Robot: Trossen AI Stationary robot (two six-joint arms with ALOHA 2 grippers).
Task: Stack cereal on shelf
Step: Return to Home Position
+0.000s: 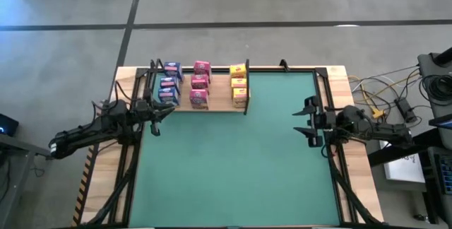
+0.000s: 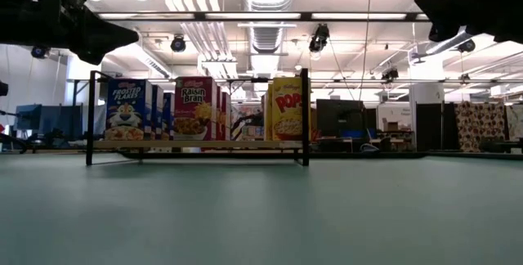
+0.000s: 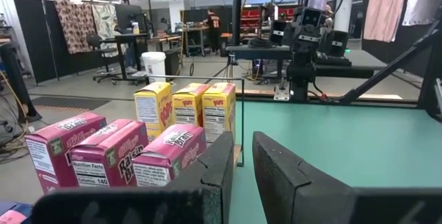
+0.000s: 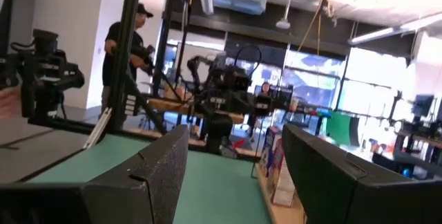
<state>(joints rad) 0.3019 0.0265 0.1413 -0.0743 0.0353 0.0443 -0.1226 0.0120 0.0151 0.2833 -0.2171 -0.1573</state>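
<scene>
The shelf (image 1: 220, 106), a light-wood panel with black posts, stands on the green mat at the table's far left. On it stand upright rows of cereal boxes: blue (image 1: 168, 85), pink (image 1: 200, 85) and yellow (image 1: 239, 86). The low view shows their fronts: blue (image 2: 127, 110), pink (image 2: 193, 108), yellow (image 2: 286, 108). My left gripper (image 1: 157, 113) hovers by the shelf's near left corner, level, shut but for a narrow slit (image 3: 243, 148), with nothing in it. My right gripper (image 1: 308, 119) hovers at the mat's right side, open (image 4: 235, 148) and empty.
The green mat (image 1: 233, 165) stretches bare between the two arms and toward the near edge. Black frame posts run along both table sides. Cables and equipment (image 1: 395, 102) lie beyond the right edge. A person (image 4: 128, 51) stands in the room behind.
</scene>
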